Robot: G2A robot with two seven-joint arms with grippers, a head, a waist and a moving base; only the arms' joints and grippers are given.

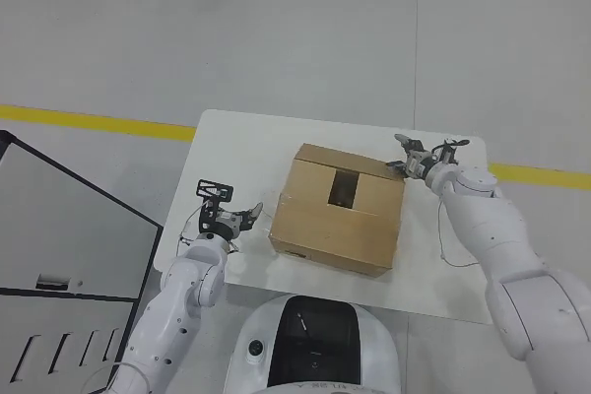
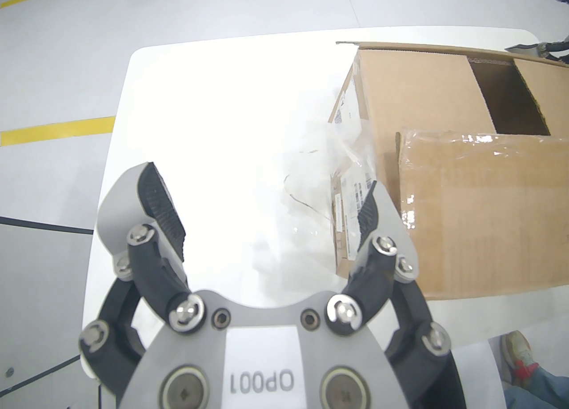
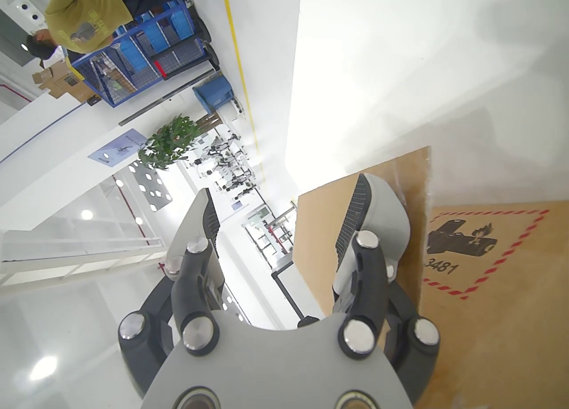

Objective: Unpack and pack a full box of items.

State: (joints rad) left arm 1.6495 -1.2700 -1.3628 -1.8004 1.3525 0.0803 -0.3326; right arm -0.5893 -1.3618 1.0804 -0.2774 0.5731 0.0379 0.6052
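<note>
**A:** Where's the box relative to your grippers?

**B:** The box (image 1: 340, 209) sits mid-table (image 1: 256, 138) between your two arms. Its top is mostly folded shut, with one rectangular opening (image 1: 344, 187) left in the lid.

**A:** Left side?

**B:** Your left gripper (image 2: 262, 182) is spread wide and holding nothing. It hangs over bare table just beside the box's near left end, apart from it. One finger (image 2: 371, 206) points at that end's labelled face. Crumpled clear plastic (image 2: 311, 162) lies on the table against that end, ahead of the gripper.

**A:** Right side?

**B:** Your right gripper (image 3: 284, 188) is at the far right top corner of the box, also spread and with nothing clamped. The edge of a cardboard flap (image 3: 315, 242) falls in the gap between the fingers. One finger (image 3: 378, 215) lies across the flap's face, but you can't tell from here whether it touches. The other finger stands off the cardboard.

**A:** Anything else on the box?

**B:** There's a hazard sticker (image 3: 471, 246) with a red hatched border on the side below that flap. Clear tape runs along the near lid flap.
</note>
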